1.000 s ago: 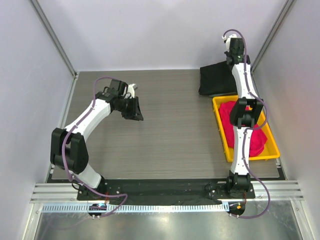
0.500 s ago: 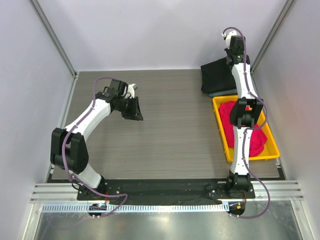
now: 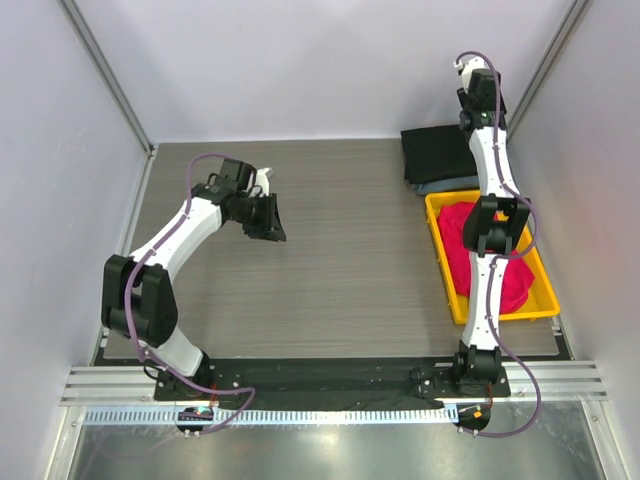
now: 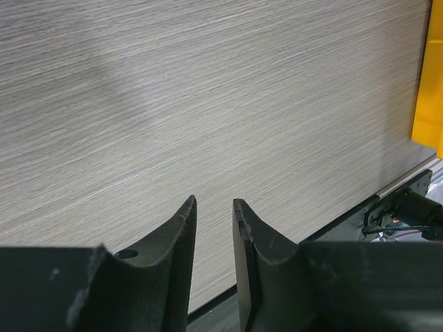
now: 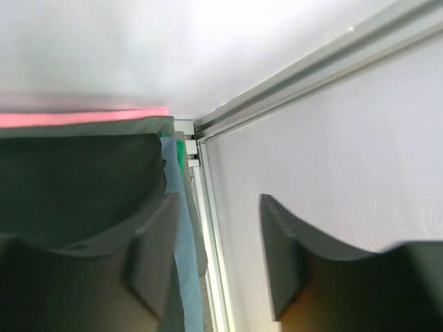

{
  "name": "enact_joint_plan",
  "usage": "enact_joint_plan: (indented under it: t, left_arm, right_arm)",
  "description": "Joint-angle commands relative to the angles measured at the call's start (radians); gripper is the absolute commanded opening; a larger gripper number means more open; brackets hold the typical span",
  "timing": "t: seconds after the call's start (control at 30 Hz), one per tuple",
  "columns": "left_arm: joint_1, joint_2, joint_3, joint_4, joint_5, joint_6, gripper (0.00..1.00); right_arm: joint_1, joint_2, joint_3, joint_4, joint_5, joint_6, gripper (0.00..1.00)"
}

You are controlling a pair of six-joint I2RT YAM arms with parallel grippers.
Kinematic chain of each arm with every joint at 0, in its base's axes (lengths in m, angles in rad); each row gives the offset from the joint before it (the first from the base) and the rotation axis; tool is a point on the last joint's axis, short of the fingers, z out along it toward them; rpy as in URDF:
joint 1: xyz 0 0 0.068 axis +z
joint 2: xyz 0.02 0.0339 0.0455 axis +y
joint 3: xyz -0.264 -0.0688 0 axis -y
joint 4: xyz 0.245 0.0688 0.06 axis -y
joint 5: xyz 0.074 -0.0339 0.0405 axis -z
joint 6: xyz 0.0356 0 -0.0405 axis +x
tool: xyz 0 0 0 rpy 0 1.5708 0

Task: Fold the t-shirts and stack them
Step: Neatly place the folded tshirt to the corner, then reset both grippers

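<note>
Black t-shirt point(image 3: 438, 155) folded atop grey-blue t-shirt point(image 3: 440, 186), tabletop point(image 3: 340, 280) far right corner. Right tool point(image 5: 216, 204) parted, empty, over it; left tool point(image 4: 214, 204) narrow, empty. Lift straight clear, avoid snagging fold; magenta t-shirt waits in yellow tray point(image 3: 447, 270).

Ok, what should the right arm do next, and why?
Probably pull the right gripper back from the far corner and reach down to the red shirt in the tray. Its jaws stand open and empty, the black shirt lies folded in that corner, and the red shirt lies crumpled, not yet folded.
</note>
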Motion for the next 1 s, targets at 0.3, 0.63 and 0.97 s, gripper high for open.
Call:
enact_joint_plan:
  t: [0.3,0.63,0.97]
  left_arm:
    - [0.001,-0.147,0.084,0.067,0.062,-0.028,0.30]
    - [0.009,-0.360,0.122,0.080,0.041,-0.080,0.47]
    - [0.009,-0.517,0.064,0.099,0.041,-0.134,1.00]
  right_arm:
    - [0.182,-0.571,-0.341,-0.295,-0.010,0.560,0.94]
    - [0.245,-1.189,-0.976,-0.265,-0.579,1.075,1.00]
    - [0.248,-1.536,-1.291,-0.154,-0.526,1.158,1.00]
